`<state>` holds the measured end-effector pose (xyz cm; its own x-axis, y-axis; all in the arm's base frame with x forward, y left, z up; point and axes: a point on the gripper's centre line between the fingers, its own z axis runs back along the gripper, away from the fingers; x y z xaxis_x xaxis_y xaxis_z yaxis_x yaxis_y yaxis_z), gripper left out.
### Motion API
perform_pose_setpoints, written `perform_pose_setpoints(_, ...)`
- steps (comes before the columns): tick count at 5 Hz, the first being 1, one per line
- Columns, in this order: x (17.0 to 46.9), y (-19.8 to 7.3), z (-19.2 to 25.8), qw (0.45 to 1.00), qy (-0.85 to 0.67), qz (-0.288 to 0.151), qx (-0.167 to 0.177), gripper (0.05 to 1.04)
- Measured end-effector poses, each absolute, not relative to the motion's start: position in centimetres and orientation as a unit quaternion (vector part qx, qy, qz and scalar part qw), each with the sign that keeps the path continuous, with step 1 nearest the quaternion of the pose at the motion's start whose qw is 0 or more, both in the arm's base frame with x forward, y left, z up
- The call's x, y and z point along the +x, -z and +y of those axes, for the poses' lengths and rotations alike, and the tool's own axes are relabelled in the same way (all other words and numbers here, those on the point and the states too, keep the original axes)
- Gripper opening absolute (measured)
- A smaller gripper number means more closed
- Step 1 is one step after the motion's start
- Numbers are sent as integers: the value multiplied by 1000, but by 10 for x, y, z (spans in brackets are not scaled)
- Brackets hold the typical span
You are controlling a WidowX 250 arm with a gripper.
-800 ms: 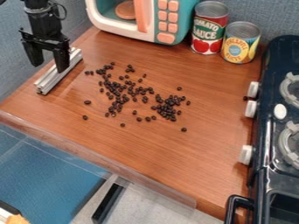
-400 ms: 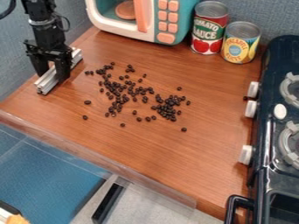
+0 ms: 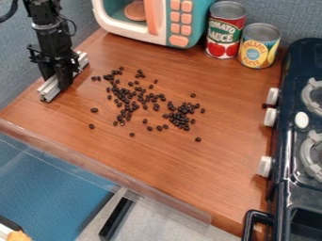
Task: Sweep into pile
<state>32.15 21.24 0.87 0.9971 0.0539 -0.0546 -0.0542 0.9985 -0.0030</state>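
Note:
Over the counter's left side, my gripper (image 3: 57, 81) is lowered onto a silvery metal bar (image 3: 50, 90), its fingers closed on the bar's middle from either side. The bar lies at a slant near the left edge, one end toward the front and the other toward the back, partly hidden by the fingers. To the right of the gripper, dark beans (image 3: 127, 101) are scattered loosely over the wood, with a denser cluster (image 3: 181, 115) at their right side. A few single beans lie apart toward the front.
A toy microwave (image 3: 154, 21) stands at the back, with a red tomato can (image 3: 224, 30) and a yellow can (image 3: 258, 46) beside it. The dark toy stove (image 3: 301, 141) borders the right side. A clear strip (image 3: 113, 172) runs along the counter's front edge.
The gripper has come down and slightly right onto the metal bar, and its fingers have drawn together around it. The bar and the beans have stayed in place.

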Motion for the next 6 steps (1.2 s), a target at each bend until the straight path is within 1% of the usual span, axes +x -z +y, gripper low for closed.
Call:
perform_pose_setpoints(1,319,-9,205,999,-13,29,0,381)
perform_pose_setpoints(3,320,-7,175,999,-4,36,-26,381)
perform_pose_setpoints(4,327,-7,153,998,3,43,-39,381)
perform_pose_setpoints(5,332,-8,140,998,-2,43,-46,381)
perform_pose_setpoints(6,332,-7,123,998,8,36,-45,381)
